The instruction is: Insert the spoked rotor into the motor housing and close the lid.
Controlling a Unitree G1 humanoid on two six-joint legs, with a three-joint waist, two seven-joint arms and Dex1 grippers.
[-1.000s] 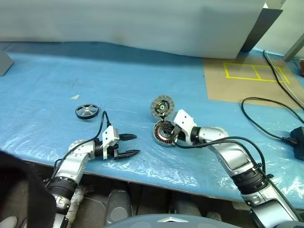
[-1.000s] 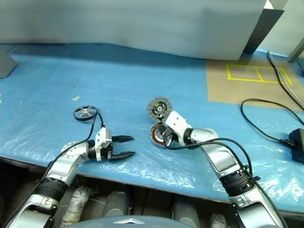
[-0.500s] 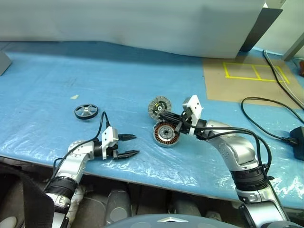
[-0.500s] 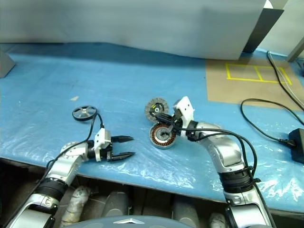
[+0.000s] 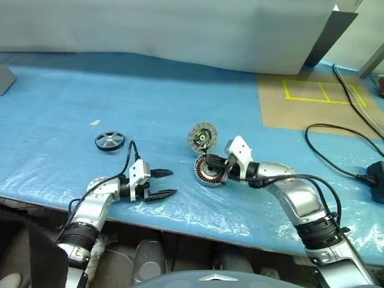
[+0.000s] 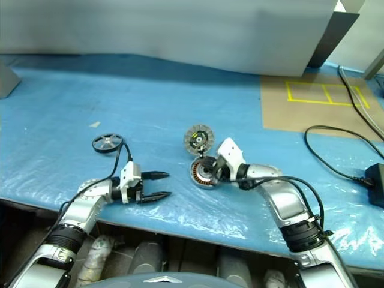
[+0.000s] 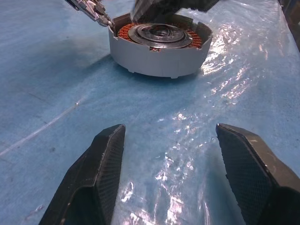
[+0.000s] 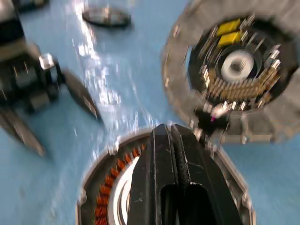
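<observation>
The motor housing [image 5: 207, 171] lies on the blue sheet with its copper windings showing. Its lid [image 5: 203, 135] stands tilted open behind it, joined at the edge, its yellow mark visible in the right wrist view [image 8: 232, 70]. My right gripper [image 5: 213, 164] is shut, and its tips hover over the housing's far rim near the lid joint [image 8: 168, 129]; nothing shows between its fingers. The spoked rotor [image 5: 110, 141] lies flat, far to the left. Left of the housing and nearer the front edge, my left gripper [image 5: 165, 183] is open and empty, pointing at the housing [image 7: 159, 44].
A brown board [image 5: 312, 102] with yellow tape lines lies at the back right. Black cables [image 5: 336, 156] and a plug [image 5: 377, 177] run along the right side. A white wall panel [image 5: 180, 30] stands behind the table. The table's front edge runs just below both grippers.
My right wrist has rolled and risen, and its shut fingertips still sit over the housing's far rim, only a little higher. The left arm, the rotor and the housing have not moved.
</observation>
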